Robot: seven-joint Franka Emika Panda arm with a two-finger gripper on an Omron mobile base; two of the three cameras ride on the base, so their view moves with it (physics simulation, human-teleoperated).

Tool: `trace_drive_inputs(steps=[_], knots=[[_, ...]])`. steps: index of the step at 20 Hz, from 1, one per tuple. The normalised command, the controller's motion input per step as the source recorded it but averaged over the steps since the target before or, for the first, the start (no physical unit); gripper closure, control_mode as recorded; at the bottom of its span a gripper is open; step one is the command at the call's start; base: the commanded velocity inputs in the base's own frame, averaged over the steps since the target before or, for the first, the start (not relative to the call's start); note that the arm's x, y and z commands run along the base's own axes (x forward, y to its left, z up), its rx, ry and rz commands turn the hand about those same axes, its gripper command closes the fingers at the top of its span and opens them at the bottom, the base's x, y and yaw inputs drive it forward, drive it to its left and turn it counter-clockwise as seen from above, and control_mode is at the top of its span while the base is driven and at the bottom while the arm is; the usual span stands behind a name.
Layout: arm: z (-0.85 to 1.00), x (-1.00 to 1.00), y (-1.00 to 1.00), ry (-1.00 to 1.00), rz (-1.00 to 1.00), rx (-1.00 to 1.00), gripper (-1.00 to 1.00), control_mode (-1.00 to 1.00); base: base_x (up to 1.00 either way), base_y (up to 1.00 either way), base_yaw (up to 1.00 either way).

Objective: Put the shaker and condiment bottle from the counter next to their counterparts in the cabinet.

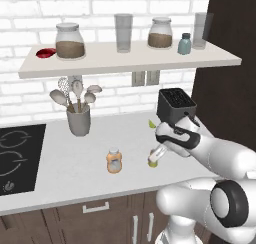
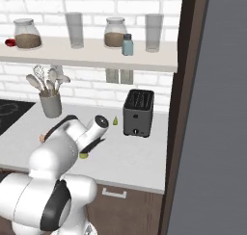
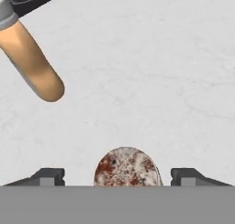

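Glass on the cabinet (image 1: 125, 63): two jars, two tumblers, one blue-grey shaker (image 1: 184, 44). One condiment bottle (image 1: 114, 161) stands on the counter (image 1: 75, 163). The gripper (image 3: 124, 176) straddles one shaker (image 3: 127, 167), jaws wide, not clamped.

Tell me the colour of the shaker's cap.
Mottled brown and white, seen from above on the shaker in the hand view.

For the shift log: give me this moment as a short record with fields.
shaker: upright on the counter, between the gripper's tips
gripper: low over the shaker, jaws apart on both sides of its cap, no contact visible
bottle: orange, upright on the counter, left of the shaker
shelf: blue-grey shaker near the right end, red bottle at the left end
toaster: on the counter behind the arm
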Motion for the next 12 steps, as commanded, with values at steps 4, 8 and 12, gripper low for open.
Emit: trace_drive_inputs(steps=[4, 8, 12], knots=[[-0.14, 0.08, 0.03, 0.03, 0.02, 0.02, 1.0, -1.0, 0.0, 0.0, 0.0], [-0.01, 0.1, 0.0, 0.02, 0.0, 0.0, 1.0, -1.0, 0.0, 0.0, 0.0], [0.62, 0.02, 0.0, 0.0, -0.03, 0.0, 1.0, -1.0, 0.0, 0.0, 0.0]])
